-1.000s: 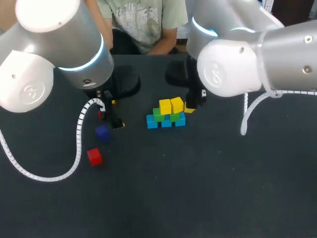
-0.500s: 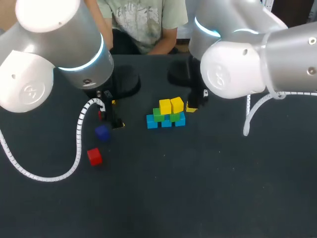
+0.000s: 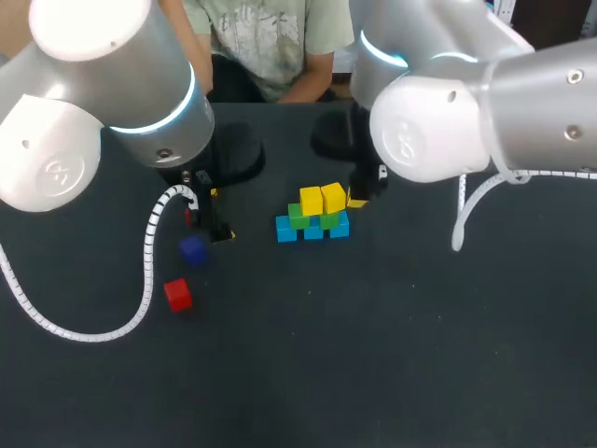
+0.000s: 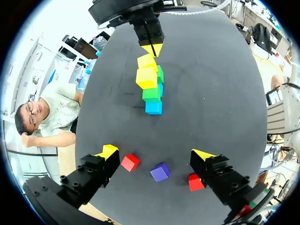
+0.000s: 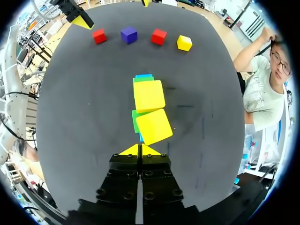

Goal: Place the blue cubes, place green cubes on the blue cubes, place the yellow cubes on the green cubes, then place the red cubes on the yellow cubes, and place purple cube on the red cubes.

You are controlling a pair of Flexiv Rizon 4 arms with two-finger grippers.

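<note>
In the table's middle stands a stack: a row of blue cubes (image 3: 313, 230), green cubes (image 3: 298, 216) on them, two yellow cubes (image 3: 323, 199) on top. My right gripper (image 3: 358, 202) is shut and empty just to the right of the stack; its tips (image 5: 139, 150) sit close to the nearer, slightly skewed yellow cube (image 5: 153, 125). My left gripper (image 3: 220, 215) hangs open (image 4: 157, 154) over the loose cubes: a purple cube (image 4: 160, 172) between two red cubes (image 4: 130, 162) (image 4: 196, 182). A loose yellow cube (image 5: 184, 42) lies at that row's end.
The nearer red cube (image 3: 177, 294) and the purple cube (image 3: 192, 248) lie left of the stack, beside my left arm's white cable (image 3: 149, 271). Dark tabletop (image 3: 373, 355) stretches in front of the stack.
My right arm swayed slightly to the right and came back beside the stack. The cubes and my left arm have not moved.
</note>
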